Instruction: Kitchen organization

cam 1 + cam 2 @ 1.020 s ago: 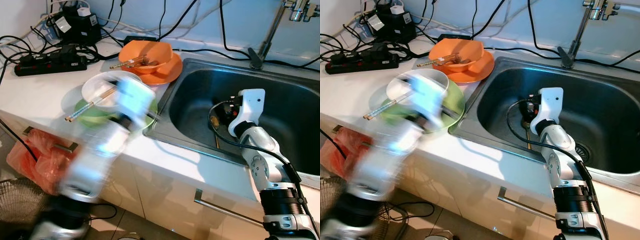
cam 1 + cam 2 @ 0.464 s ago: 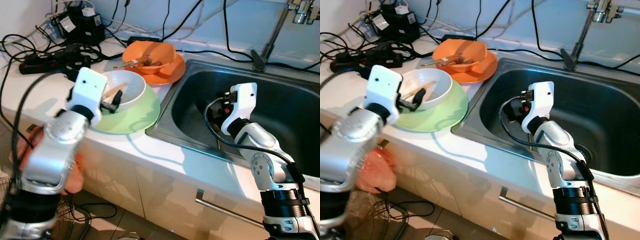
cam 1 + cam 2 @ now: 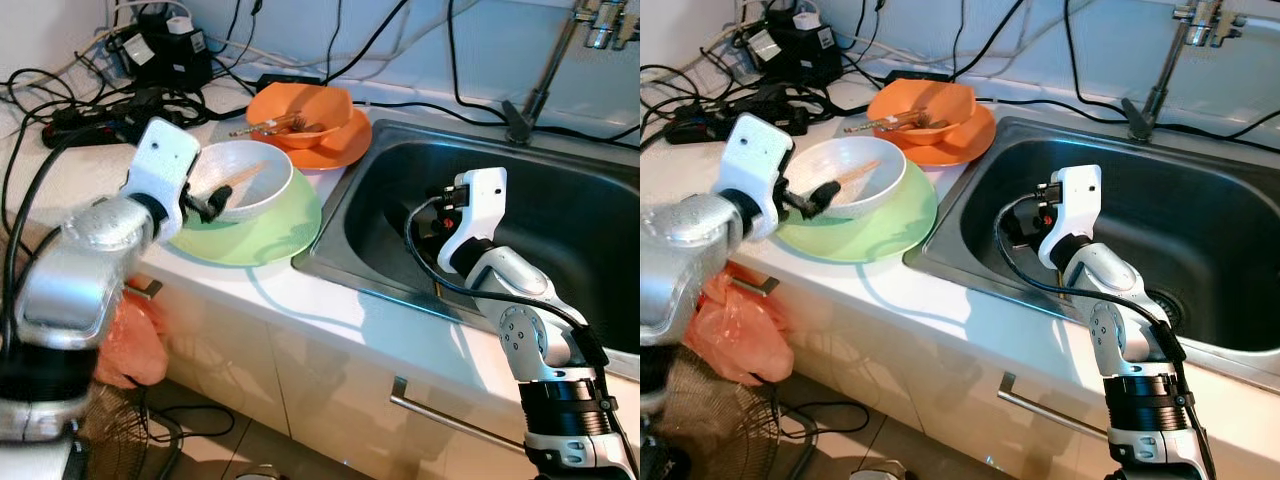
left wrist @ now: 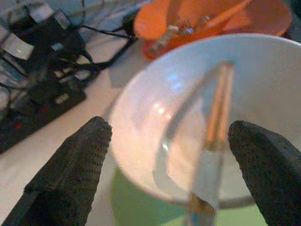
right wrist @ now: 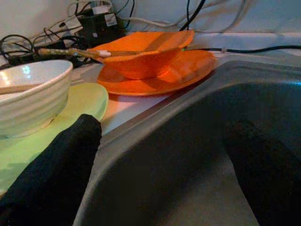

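Observation:
A white bowl (image 3: 250,175) with chopsticks (image 4: 218,103) lying in it sits on a green plate (image 3: 265,230) on the counter, left of the sink (image 3: 570,190). My left gripper (image 3: 213,200) is open at the bowl's near-left rim, its fingers (image 4: 70,169) spread on either side of the chopsticks. Behind stands an orange bowl (image 3: 300,105) with chopsticks on an orange plate (image 3: 340,145). My right arm (image 3: 480,200) reaches out over the sink; its gripper (image 5: 164,155) is open above the basin, facing the sink's left wall, holding nothing.
Power strips, adapters and tangled cables (image 3: 110,100) crowd the counter's back left. A tap (image 3: 540,80) rises behind the sink. An orange plastic bag (image 3: 125,340) hangs below the counter edge, near a cabinet handle (image 3: 450,420). A wire fan (image 3: 120,440) stands on the floor.
My left arm swung in a blur over the counter to the white bowl's rim and has settled there. The right gripper has shifted slightly left above the sink.

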